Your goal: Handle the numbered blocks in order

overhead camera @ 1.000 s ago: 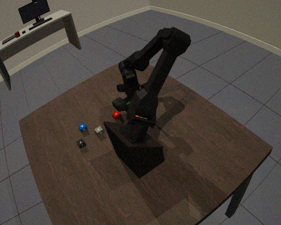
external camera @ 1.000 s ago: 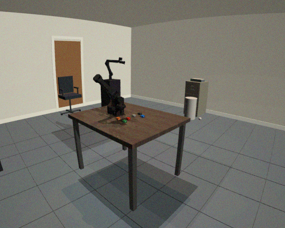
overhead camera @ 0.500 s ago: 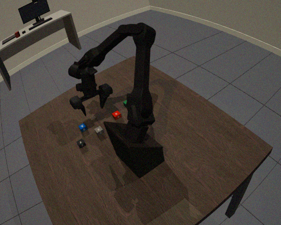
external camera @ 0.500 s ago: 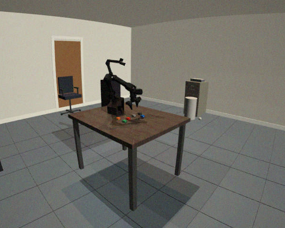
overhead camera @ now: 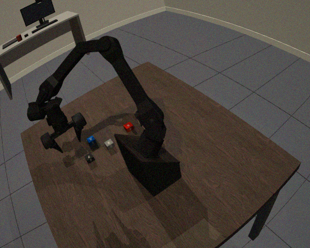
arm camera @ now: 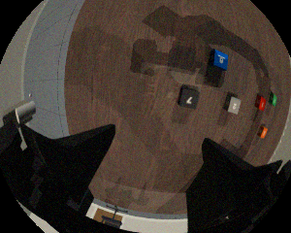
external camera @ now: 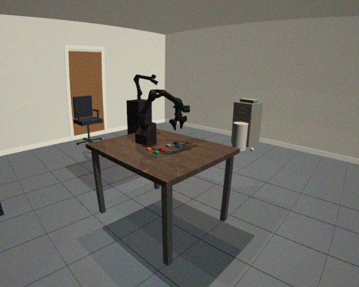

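And here's the gripper (overhead camera: 71,146) (external camera: 178,128) (arm camera: 160,136), up above the table (overhead camera: 216,149) (external camera: 161,167) (arm camera: 136,107), fingers spread wide with nothing between them! In the wrist view, the black block (overhead camera: 89,157) (external camera: 176,143) (arm camera: 189,97) shows what looks like a 7. Just right of it sits the white block (overhead camera: 109,143) (external camera: 168,145) (arm camera: 233,104); the blue block (overhead camera: 91,139) (external camera: 179,146) (arm camera: 219,59) lies above and to the right. Over at the far right, it's red (overhead camera: 128,126) (external camera: 161,149) (arm camera: 261,103), green (external camera: 156,152) (arm camera: 274,99) and orange (external camera: 148,149) (arm camera: 263,132), all on the tabletop!

Arm (overhead camera: 129,80) (external camera: 168,95) arched outward; jaws (overhead camera: 71,146) (external camera: 178,128) wide apart, empty, pointing down.
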Robot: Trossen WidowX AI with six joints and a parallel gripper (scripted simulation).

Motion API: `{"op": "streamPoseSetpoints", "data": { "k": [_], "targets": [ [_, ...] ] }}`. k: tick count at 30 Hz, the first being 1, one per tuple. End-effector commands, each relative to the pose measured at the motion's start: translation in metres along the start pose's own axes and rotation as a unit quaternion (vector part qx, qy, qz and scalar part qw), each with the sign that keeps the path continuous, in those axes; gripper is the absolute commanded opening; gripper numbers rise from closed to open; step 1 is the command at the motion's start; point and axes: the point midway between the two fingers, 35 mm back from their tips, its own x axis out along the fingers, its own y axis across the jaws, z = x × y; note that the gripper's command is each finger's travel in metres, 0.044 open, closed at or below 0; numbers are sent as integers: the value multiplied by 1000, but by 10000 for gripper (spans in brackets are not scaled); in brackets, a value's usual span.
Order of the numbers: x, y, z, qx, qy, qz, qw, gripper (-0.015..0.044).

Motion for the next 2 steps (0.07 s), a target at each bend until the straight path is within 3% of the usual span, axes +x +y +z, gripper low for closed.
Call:
{"op": "streamPoseSetpoints", "data": {
  "k": [1,2],
  "targets": [
    [1,3,0,13,3,-3,1000,400],
    [1,3,0,13,3,-3,1000,400]
  ]
}}
